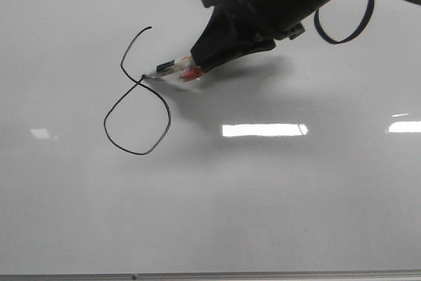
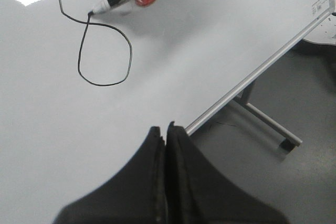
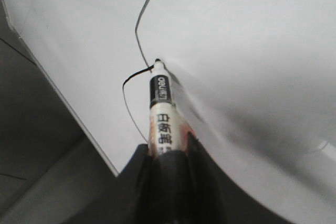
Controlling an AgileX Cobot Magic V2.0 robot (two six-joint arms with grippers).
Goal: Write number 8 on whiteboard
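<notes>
While the whiteboard [image 1: 276, 215] fills nearly the whole front view, glossy and pale with bright rectangular glare patches and a thin frame edge along its near side, the writing step is in progress and judged a little past halfway. The right gripper [image 1: 197, 64] reaches in from the far right and pinches a marker [image 1: 172, 69], its fingers pressed onto the barrel; the right wrist view confirms the barrel clamped between the two pads, printed label facing the camera. The left gripper [image 2: 166, 145] is off the work, fingers pressed together on nothing, seen over the board's corner and its stand. The number 8 [image 1: 137, 103] sits left of centre on the board: a hook at the top, a stroke curving down to a crossing, and a large round lower loop that closes back at that crossing. The marker tip [image 1: 146, 77] rests on the board right at the crossing point. The upper loop is open on its right side, so the remaining stroke, by judgement, must run from the crossing up and round to the right to meet the hook, with tip contact kept and pressure even.
</notes>
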